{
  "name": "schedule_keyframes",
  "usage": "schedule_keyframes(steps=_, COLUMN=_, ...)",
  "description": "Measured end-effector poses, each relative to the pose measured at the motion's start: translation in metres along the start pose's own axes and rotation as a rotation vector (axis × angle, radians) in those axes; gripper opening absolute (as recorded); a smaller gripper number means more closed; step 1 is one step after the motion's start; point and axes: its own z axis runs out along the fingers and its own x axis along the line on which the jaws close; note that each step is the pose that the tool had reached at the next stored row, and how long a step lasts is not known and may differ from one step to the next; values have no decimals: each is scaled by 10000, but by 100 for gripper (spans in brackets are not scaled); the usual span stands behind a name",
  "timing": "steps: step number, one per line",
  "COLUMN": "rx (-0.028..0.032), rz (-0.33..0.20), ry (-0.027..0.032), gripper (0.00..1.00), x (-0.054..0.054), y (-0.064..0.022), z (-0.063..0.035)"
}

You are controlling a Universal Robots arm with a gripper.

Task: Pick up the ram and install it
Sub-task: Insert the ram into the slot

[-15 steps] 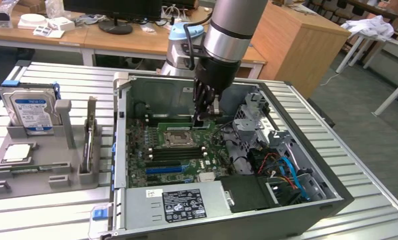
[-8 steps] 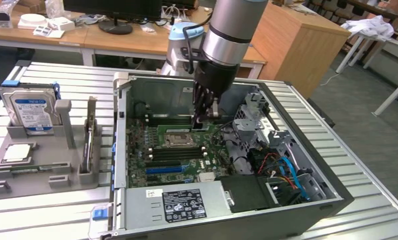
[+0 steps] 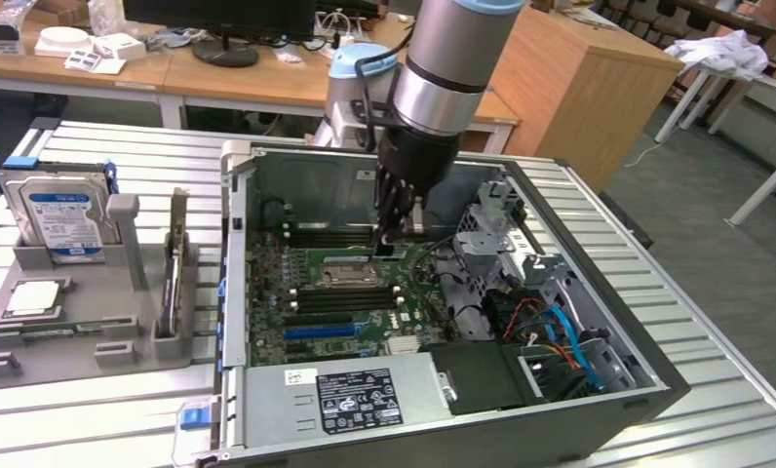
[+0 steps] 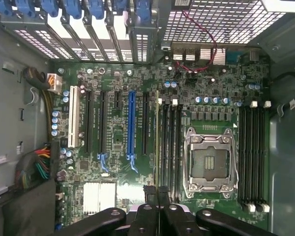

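Arm reaches down into the open computer case (image 3: 313, 177); claw (image 3: 395, 239) low over the motherboard (image 4: 216, 83), close to the empty processor socket (image 4: 210, 160).

Claw (image 4: 157, 219) clenched; fingers pressed together on a thin stick seen edge-on, which I take to be the ram (image 4: 157, 142); grasp looks off-centre on its upper edge, towards one end.

Ram position: running parallel with the bank of memory slots (image 4: 170, 147) that lies between the socket and the blue expansion slot (image 4: 131, 128); it lines up near the outermost slot of that bank; cannot tell whether its lower edge has met the slot or hangs just above it.

Off to the exterior view's left, the grey tray (image 3: 50, 341) holds the hard drive (image 3: 63, 210) and the processor chip (image 3: 30, 297); both well apart from the work.

Risks from here, as judgement:
- stick slightly off the slot line; pressing down would land the contacts on the slot wall or bare board and could chip either;
- stick tilted along its length; one end seats first, the other rides up, and it jams;
- notch the wrong way round; cannot be checked edge-on; force would damage slot or stick;
- white end clips (image 4: 174, 102) possibly closed, state unreadable; a closed clip would block seating;
- narrow hold on a thin edge; push load could make the stick slip or twist between the fingers.
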Motion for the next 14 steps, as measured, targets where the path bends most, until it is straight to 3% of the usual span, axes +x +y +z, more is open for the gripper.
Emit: schedule_keyframes(steps=14, rx=1, rz=19, ry=-1, gripper=12, x=2, y=-5, z=115)
